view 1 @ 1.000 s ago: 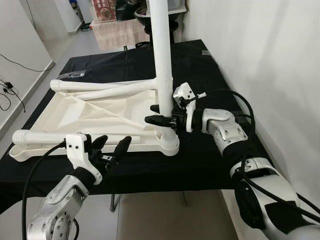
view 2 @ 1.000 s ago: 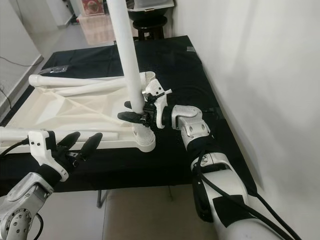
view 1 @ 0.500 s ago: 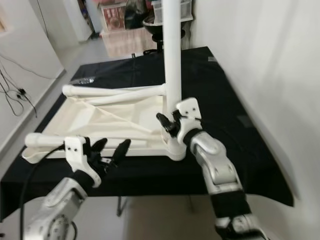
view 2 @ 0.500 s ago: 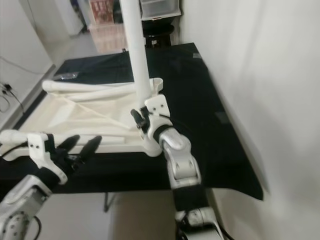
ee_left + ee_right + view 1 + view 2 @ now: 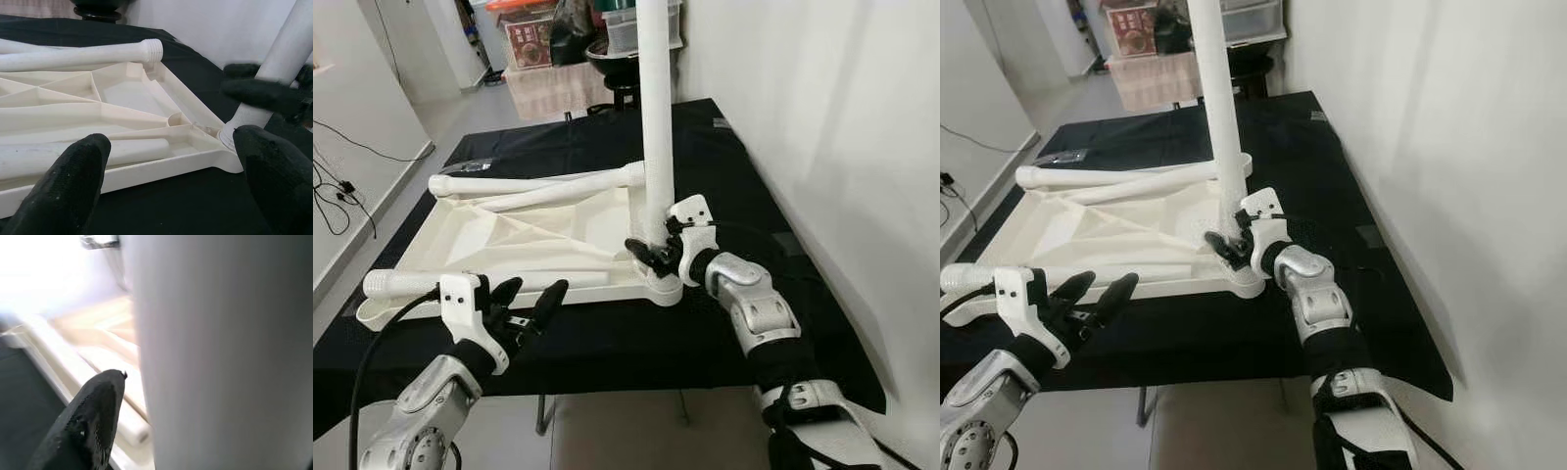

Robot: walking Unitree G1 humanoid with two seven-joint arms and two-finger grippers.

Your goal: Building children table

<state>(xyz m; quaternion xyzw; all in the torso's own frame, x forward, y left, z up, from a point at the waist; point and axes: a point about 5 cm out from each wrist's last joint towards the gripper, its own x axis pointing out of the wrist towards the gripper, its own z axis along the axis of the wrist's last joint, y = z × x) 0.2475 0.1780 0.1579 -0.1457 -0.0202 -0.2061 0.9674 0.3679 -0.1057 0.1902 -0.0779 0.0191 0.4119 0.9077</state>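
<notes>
A black table point(image 5: 744, 323) filled most of the room ahead, with a white wall at 3 o'clock. On it lay the white top point(image 5: 524, 230), upside down, its ribs showing. Three loose legs rested on the top: two far legs point(image 5: 533, 182) at 11 o'clock and a near leg point(image 5: 470, 282) at 8 o'clock. One post point(image 5: 655, 108) stood straight up in the corner socket point(image 5: 664, 286) at 5 o'clock of the top. The right gripper point(image 5: 651, 254) sat low on the post, just above the socket, with one finger point(image 5: 88, 423) beside it; it looked to be holding the post, but I could not tell for sure. The left gripper point(image 5: 521, 305) hung at 7 o'clock, just off the top's near edge, fingers spread wide and holding nothing. The step looked like twisting the post tight. To do it well, the right gripper should keep the post straight and turn it gently, and the left gripper could press the top down so it would not slide.
</notes>
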